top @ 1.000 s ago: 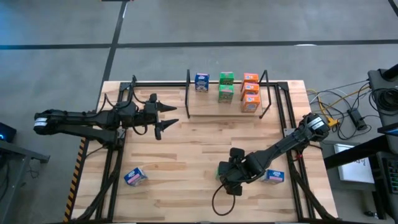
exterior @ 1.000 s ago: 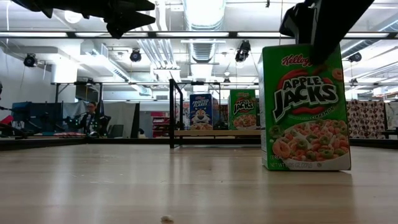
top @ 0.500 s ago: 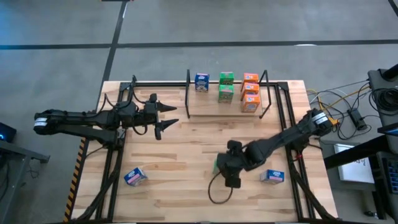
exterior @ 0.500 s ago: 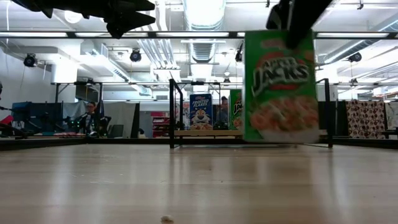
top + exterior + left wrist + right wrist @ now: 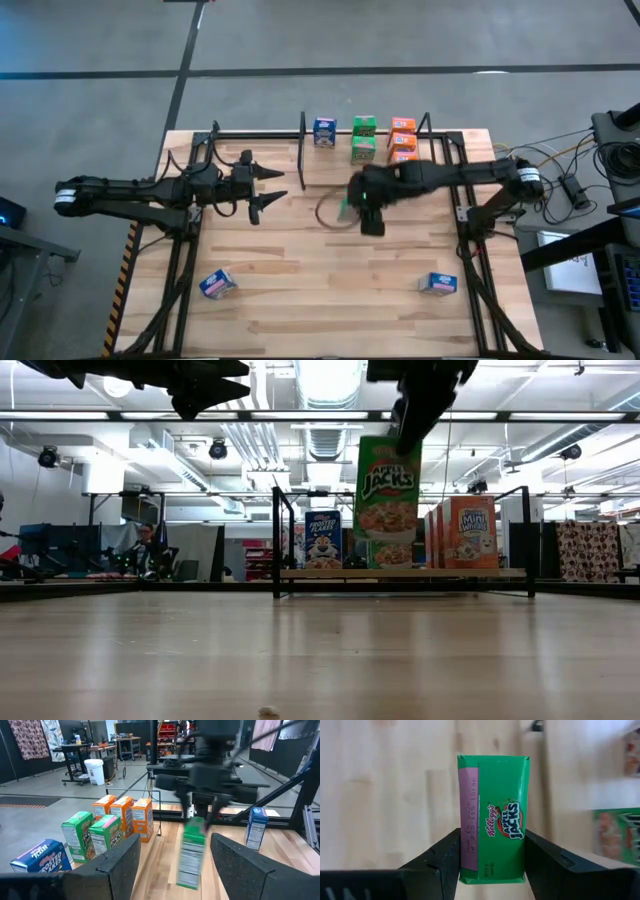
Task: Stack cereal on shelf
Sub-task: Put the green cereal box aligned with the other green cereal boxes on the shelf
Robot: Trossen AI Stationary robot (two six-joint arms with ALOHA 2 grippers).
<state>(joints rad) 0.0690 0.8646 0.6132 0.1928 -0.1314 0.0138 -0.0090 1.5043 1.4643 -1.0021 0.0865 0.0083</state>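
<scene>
Carried green box largely hidden beneath right pincer from above; motion-blurred in left wrist view.

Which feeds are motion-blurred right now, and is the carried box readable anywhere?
Left wrist view: the green Apple Jacks cereal box is smeared by motion. Low view: slightly soft, label readable. Right wrist view: label sharp between the right pincer fingers, background streaked.

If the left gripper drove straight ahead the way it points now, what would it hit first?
Probably the green cereal box hanging from the right gripper: the left wrist view frames it dead ahead between the open left gripper's fingers. Depth is uncertain.
</scene>
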